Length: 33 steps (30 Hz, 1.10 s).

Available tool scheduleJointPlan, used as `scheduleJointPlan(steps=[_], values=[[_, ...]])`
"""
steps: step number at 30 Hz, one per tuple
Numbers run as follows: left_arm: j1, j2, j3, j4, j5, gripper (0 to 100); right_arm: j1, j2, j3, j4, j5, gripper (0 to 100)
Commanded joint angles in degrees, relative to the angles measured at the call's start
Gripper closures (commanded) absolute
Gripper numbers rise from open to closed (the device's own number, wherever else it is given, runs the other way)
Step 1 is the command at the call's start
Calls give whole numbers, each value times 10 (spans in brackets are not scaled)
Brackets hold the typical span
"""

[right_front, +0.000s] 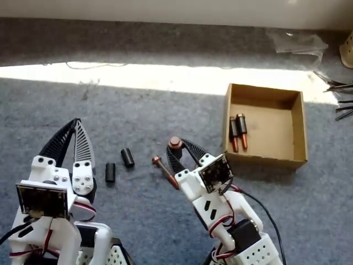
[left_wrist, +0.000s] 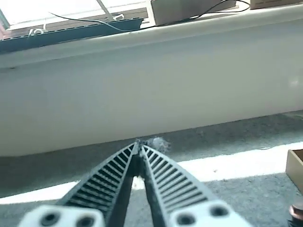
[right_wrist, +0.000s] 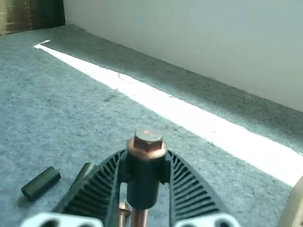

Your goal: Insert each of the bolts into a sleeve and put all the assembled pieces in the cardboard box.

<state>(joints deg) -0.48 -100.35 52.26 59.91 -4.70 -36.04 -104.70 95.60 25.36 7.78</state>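
**Bench layout, high view.** The right hand (right_front: 178, 146) was clamped on a bolt-and-sleeve assembly (right_front: 175, 143). Its fingers pressed the black sleeve from both sides, and the copper bolt head projected past the fingertips. In the right wrist view the bolt's shank emerged from the sleeve's other end, between the fingers.

A loose bolt (right_front: 164, 170) lay flat on the grey, carpet-covered bench (right_front: 138, 110). It sat just beside the right hand, on the side toward the left arm.

Between the two arms lay a black sleeve (right_front: 127, 157) and a second sleeve (right_front: 110, 172). Both were on their sides, near each other but not touching.

The left hand (right_front: 76, 124) was closed tip to tip and held nothing. It stood near the second sleeve, apart from it.

The cardboard box (right_front: 300, 130) stood open to the right of the right hand. It held two assembled pieces (right_front: 237, 132), lying side by side near the wall facing that hand.

A sunlit strip (right_front: 110, 74) crossed the bench beyond the box.
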Motion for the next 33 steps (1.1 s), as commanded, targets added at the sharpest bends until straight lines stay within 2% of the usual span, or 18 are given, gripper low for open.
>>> scheduleJointPlan(steps=[1, 9, 20, 26, 33], values=[[-59, -18, 19, 2, -3, 993, 53, -5, 74, -3, -1, 995], [-70, -45, 86, 6, -3, 993, 124, -5, 40, 1, -1, 995], [-67, -45, 247, 2, -3, 993, 242, 0, -135, 138, -1, 995], [-68, -45, 342, 2, -3, 993, 266, 1, -154, 161, 92, 995], [-67, -45, 385, 2, -3, 993, 335, 38, -187, 138, 96, 995]])
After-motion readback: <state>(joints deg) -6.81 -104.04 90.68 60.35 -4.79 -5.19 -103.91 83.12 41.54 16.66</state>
